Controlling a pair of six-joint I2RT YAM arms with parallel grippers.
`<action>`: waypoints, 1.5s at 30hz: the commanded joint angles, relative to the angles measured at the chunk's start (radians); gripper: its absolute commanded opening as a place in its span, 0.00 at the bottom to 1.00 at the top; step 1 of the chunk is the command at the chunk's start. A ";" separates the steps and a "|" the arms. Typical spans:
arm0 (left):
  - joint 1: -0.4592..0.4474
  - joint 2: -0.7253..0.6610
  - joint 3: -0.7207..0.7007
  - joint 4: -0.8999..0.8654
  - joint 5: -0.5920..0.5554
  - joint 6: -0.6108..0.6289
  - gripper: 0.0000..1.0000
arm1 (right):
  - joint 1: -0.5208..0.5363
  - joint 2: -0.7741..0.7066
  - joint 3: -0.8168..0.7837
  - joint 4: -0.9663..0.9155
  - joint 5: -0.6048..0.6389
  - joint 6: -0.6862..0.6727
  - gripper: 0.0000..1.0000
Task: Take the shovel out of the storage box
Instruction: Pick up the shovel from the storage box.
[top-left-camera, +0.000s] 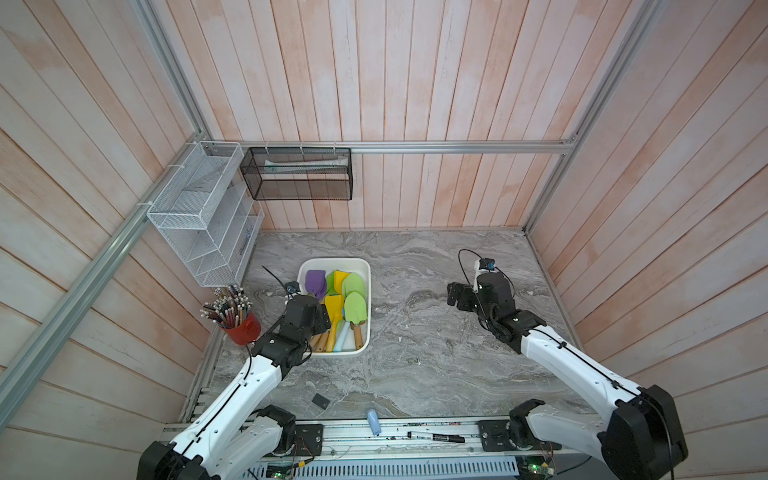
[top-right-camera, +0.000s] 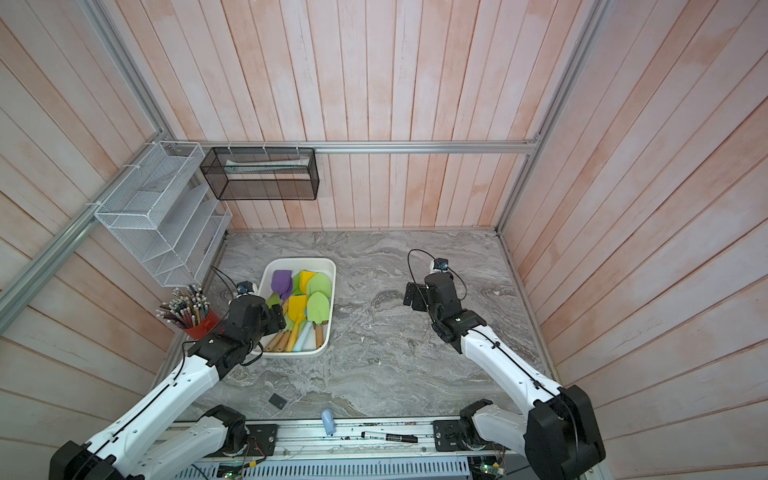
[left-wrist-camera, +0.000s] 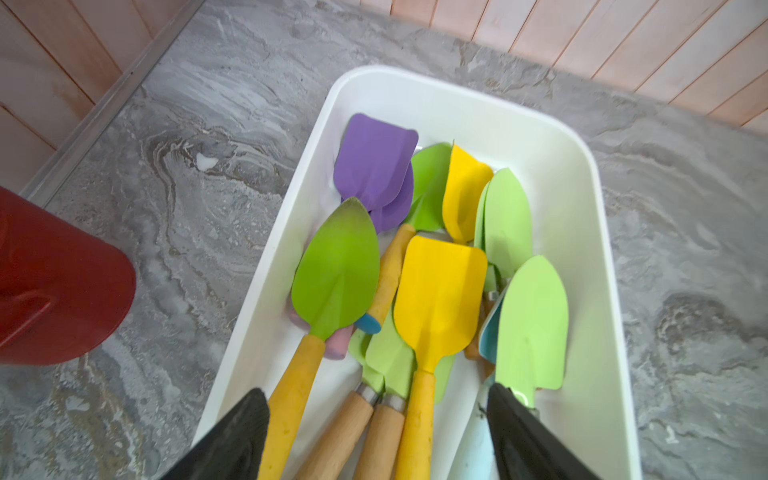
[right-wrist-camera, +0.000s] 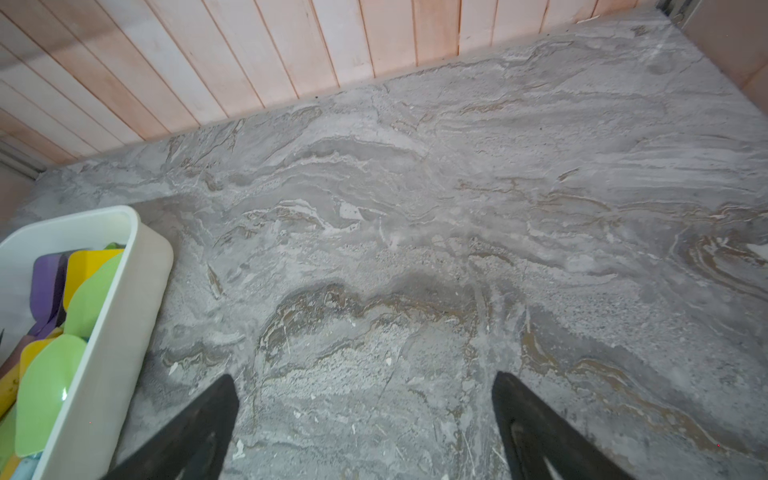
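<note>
Where shovels pile, the storage box curves — smooth white plastic.

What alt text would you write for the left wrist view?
The open left gripper hangs over the handle end of a white storage box full of green, yellow and purple shovels, several handles between its jaws. A red cup stands near the box on the table.
</note>
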 joint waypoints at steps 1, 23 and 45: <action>-0.004 0.037 0.017 -0.060 -0.023 -0.004 0.83 | 0.034 0.000 -0.027 -0.029 -0.021 0.019 0.97; 0.019 0.219 0.039 -0.057 -0.091 -0.003 0.78 | 0.054 0.039 -0.036 -0.013 -0.027 0.025 0.96; 0.025 0.202 0.020 -0.075 -0.047 -0.026 0.67 | 0.058 0.064 -0.058 0.021 -0.053 0.038 0.96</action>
